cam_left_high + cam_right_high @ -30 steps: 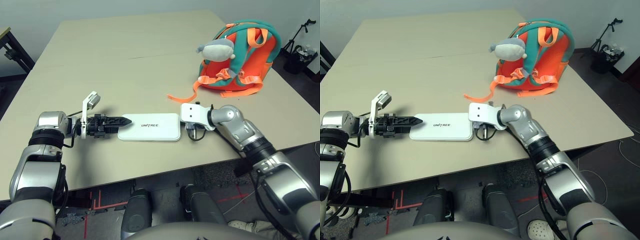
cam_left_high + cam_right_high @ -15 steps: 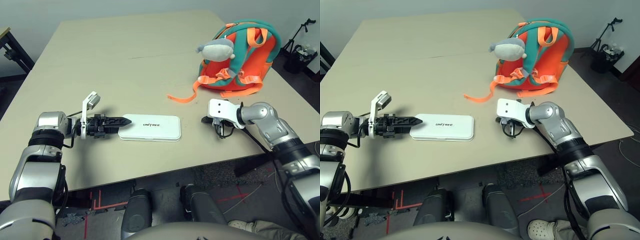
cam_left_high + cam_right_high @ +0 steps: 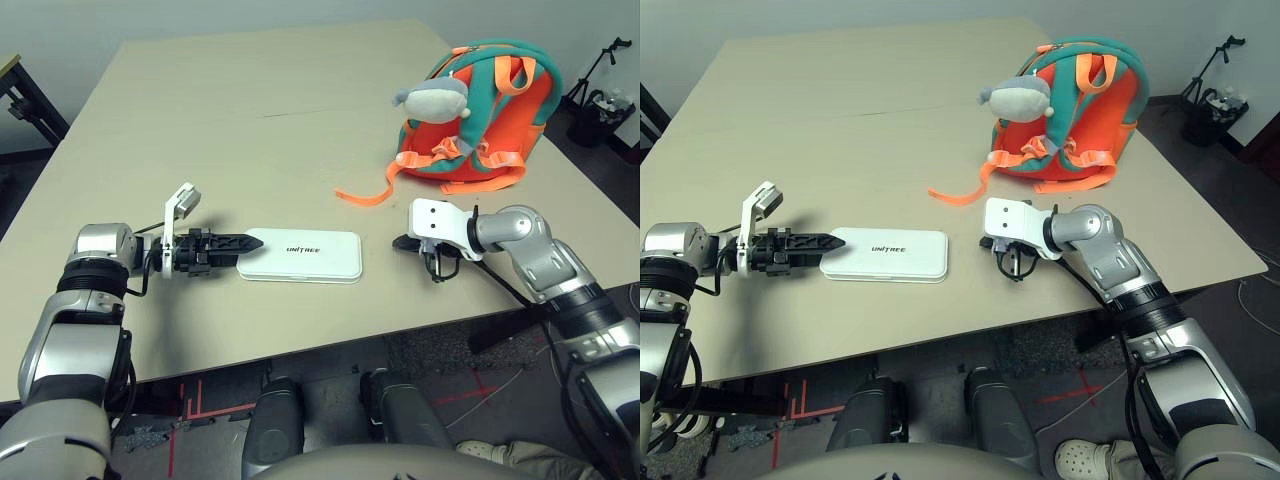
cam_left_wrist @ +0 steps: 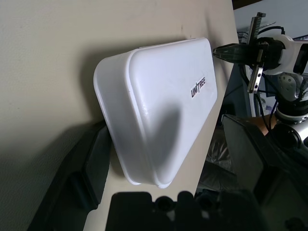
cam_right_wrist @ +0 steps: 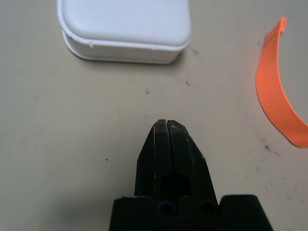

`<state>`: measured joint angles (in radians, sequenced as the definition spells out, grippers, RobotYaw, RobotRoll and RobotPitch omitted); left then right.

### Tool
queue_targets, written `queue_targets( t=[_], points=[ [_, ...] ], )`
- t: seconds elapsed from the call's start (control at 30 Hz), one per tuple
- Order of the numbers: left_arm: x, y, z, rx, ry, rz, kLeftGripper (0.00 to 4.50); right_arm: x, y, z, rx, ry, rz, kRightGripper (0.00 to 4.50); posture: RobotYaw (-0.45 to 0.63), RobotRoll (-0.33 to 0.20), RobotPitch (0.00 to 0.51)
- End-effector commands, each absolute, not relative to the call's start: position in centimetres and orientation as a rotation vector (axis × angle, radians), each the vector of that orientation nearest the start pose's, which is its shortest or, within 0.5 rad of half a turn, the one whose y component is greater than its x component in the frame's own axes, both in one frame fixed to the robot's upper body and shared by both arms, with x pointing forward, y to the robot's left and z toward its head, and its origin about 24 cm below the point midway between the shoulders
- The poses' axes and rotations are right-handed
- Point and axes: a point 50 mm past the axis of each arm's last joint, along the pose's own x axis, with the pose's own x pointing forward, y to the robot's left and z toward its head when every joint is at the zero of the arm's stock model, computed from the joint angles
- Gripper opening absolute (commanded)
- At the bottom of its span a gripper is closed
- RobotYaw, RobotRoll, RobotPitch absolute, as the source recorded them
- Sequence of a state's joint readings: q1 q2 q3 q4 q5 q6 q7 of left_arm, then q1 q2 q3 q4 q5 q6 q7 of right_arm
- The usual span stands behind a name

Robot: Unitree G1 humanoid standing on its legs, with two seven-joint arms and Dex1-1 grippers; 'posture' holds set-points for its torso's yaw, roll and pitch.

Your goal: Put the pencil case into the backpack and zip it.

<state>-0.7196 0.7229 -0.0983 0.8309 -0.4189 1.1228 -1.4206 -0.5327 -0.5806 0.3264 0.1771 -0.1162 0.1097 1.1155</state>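
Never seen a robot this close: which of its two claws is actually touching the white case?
The left gripper, whose fingertips meet the pencil case's short end. The right gripper, fingers pressed shut, points at the other end across a gap of bare table.

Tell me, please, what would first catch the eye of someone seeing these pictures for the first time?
Most striking is the small orange backpack with teal trim, upright at the table's far right with a grey plush animal on its front. Near the front edge lies the flat white rounded pencil case, flanked by two silver arms: the left gripper at its left end, the shut right gripper apart on bare table.
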Motion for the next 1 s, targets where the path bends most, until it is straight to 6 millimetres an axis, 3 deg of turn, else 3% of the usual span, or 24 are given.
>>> queue_targets(
  t=[0.03, 0.77, 1.0],
  points=[
    [29.3, 26.6, 8.2, -0.698, 0.964, -0.889, 4.5, 30.0, -14.2, 10.2, -0.821, 0.279, 1.28, 0.01, -0.11, 0.0, 0.072],
    [29.2, 26.6, 8.4, -0.699, 0.98, -0.879, 4.5, 29.4, -8.6, 10.0, -0.813, 0.191, 1.418, 0.01, -0.11, 0.0, 0.079],
    [29.3, 26.5, 8.5, -0.691, 0.974, -0.888, 4.5, 29.7, -7.9, 10.2, -0.811, 0.176, 1.421, 0.01, -0.11, 0.0, 0.078]
  ],
)
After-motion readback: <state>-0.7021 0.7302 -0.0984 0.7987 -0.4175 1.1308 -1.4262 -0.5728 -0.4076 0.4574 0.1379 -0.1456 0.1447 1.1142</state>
